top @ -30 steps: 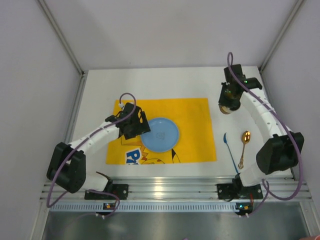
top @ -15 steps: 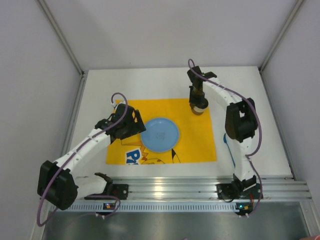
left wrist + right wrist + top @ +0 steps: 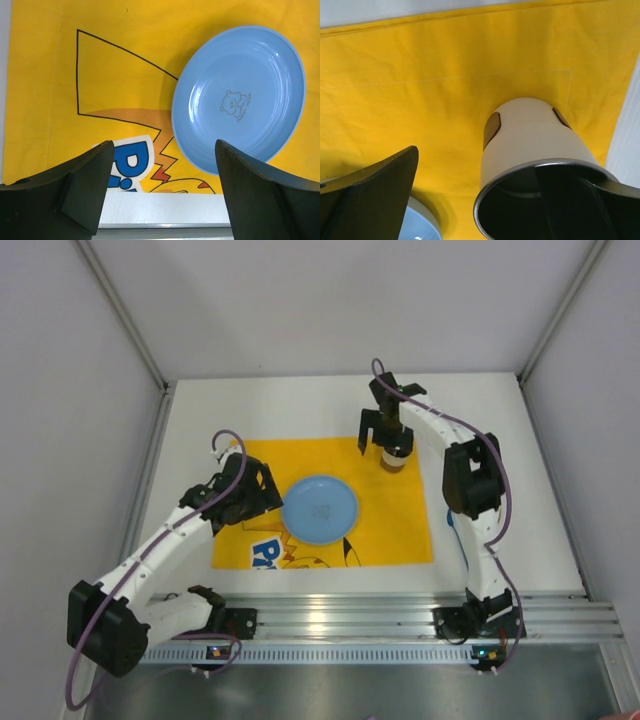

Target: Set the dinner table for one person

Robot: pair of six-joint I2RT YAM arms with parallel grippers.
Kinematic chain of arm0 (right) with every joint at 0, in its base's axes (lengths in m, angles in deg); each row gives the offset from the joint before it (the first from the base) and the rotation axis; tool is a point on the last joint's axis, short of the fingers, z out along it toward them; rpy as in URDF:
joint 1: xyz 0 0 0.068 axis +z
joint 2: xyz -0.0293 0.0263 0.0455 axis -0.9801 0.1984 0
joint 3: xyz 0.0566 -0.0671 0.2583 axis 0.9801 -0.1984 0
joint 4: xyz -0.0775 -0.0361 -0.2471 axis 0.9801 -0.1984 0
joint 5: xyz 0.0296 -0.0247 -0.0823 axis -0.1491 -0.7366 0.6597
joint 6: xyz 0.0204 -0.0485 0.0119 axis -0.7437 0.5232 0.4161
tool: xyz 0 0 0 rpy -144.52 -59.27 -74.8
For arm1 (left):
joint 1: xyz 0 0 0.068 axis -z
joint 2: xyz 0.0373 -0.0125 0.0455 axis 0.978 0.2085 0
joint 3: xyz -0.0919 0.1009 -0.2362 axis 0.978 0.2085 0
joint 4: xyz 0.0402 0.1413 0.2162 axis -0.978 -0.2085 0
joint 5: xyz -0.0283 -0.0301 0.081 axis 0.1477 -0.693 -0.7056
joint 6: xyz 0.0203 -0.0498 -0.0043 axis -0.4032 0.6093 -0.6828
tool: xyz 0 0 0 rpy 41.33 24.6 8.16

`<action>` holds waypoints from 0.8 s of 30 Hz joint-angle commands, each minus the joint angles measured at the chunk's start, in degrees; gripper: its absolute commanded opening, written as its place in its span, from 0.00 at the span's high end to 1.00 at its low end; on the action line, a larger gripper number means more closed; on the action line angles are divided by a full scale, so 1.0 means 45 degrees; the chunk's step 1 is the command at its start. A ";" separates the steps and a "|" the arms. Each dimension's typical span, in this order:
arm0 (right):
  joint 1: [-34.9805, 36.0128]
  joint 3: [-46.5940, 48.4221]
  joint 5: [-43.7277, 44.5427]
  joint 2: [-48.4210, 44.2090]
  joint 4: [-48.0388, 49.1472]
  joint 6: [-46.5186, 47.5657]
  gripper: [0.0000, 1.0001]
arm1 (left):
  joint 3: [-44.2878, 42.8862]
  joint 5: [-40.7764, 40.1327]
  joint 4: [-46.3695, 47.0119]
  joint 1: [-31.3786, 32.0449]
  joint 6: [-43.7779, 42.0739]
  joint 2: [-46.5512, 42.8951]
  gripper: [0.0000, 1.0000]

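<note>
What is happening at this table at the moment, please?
A place is being laid for one. The right claw is open at a cream cup standing on the far right corner of the yellow cloth. The left claw hangs open and empty beside the blue plate in the cloth's middle.

We are viewing the whole desk (image 3: 300,405) from overhead at its near edge. Both wrist cameras are looking closely down at the yellow cloth (image 3: 390,525), sharing the blue plate (image 3: 320,508).

Cup (image 3: 532,140): rim is running off the right wrist view at 6 o'clock. Blue plate (image 3: 420,227): only a sliver is showing there at 7 o'clock.
</note>
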 commanded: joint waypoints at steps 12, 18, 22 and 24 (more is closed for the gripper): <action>-0.1150 -0.0617 0.0483 -0.6550 -0.1722 0.1134 0.01 | -0.0312 0.0993 0.1909 -0.0009 -0.0503 0.2461 0.15; -0.3140 -0.7880 0.1013 -1.0830 -0.0514 0.1388 0.04 | -0.0742 0.1891 0.3002 0.0010 -0.0854 0.4102 0.16; -0.4156 -1.0969 0.0604 -1.1833 0.0072 0.1058 0.08 | -0.1094 0.2186 0.3121 0.0030 -0.1107 0.4924 0.17; -0.4469 -1.2357 0.0174 -1.1970 0.0869 0.0901 0.10 | -0.1192 0.2244 0.3179 0.0049 -0.1186 0.4964 0.17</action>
